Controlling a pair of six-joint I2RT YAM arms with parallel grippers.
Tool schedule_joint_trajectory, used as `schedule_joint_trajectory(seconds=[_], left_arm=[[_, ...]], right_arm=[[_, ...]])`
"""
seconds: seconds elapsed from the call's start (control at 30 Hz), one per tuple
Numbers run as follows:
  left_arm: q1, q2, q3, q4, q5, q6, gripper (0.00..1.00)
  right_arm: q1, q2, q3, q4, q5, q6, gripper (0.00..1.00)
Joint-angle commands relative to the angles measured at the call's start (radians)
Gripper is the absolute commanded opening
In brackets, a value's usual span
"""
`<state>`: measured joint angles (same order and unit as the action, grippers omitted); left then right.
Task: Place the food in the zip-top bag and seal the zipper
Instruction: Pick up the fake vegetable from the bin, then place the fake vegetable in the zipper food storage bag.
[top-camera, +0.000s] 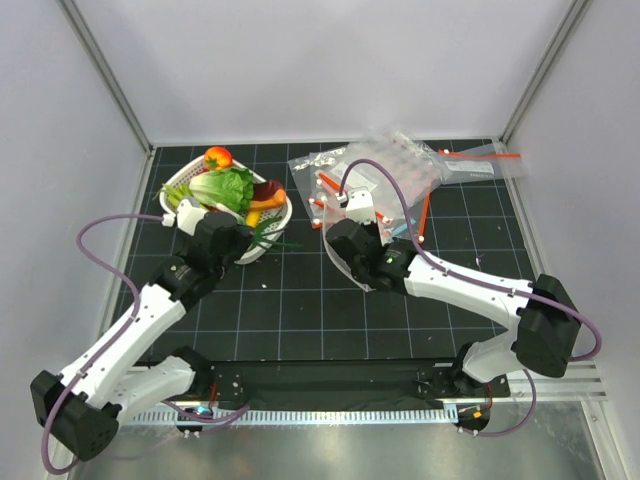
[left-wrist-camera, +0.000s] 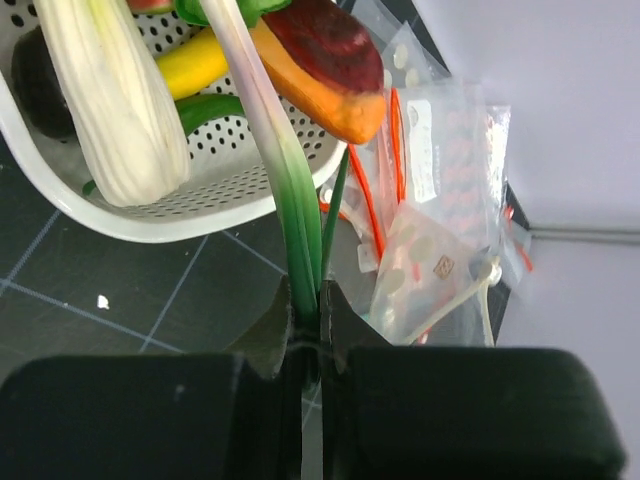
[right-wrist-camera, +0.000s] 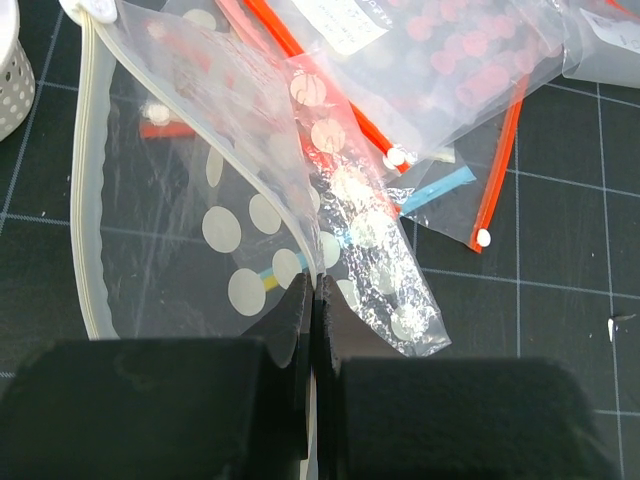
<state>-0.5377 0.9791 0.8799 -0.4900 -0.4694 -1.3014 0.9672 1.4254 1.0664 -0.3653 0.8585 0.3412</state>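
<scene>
Two grippers were clenched, only one on the food. The left gripper (left-wrist-camera: 305, 312) had its jaws pinched tight round an onion (left-wrist-camera: 290, 200) stalk that hung over the rim of the basket (left-wrist-camera: 200, 205), which is not what the task asks for. The right gripper (right-wrist-camera: 312, 292) was clamped on a lifted fold of the bag (right-wrist-camera: 215, 225). The lettuce (top-camera: 226, 187) lay in the basket just beyond the left gripper, further from the arm bases. Its long axis ran roughly across the basket, pale base to the left and leaves to the right. The left arm was plainly the nearer one, so the pick should fall to it once the onion is let go. The zipper (right-wrist-camera: 84, 210) ran along the bag's edge on the basket side, so the mouth seemed to face the food. By count: one lettuce, one orange-red piece (top-camera: 218, 157) at the basket's far rim, one basket, one dotted bag. Plain bags (right-wrist-camera: 440, 70) lay heaped beside it on the table (top-camera: 300, 300), several of them, too overlapped to number. The bag held no food, and the zipper looked unsealed.
</scene>
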Motion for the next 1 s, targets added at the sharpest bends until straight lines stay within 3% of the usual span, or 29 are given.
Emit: schedule_joint_trajectory(seconds=[0.0,0.2,0.23,0.47,0.67,0.97], left_arm=[[-0.034,-0.060,0.019,-0.022,-0.034,0.164,0.00],[-0.103,-0.132,-0.070,0.155,0.004,0.342,0.00],[-0.107,-0.141,-0.093,0.280,0.033,0.373,0.00],[-0.117,-0.148,-0.229,0.701,0.283,0.548,0.00],[-0.117,-0.206,-0.282,0.809,0.389,0.658,0.00],[-0.116,-0.404,-0.400,0.936,0.399,0.711,0.00]], right_arm=[[0.002,-0.045,-0.005,0.054,-0.001,-0.008,0.01],[0.004,-0.063,-0.016,0.063,-0.041,-0.001,0.01],[0.001,-0.062,-0.016,0.066,-0.042,0.001,0.01],[0.002,-0.048,-0.006,0.061,-0.118,0.036,0.01],[-0.001,-0.060,-0.013,0.058,-0.134,0.045,0.01],[-0.061,-0.072,-0.028,0.068,-0.263,0.076,0.01]])
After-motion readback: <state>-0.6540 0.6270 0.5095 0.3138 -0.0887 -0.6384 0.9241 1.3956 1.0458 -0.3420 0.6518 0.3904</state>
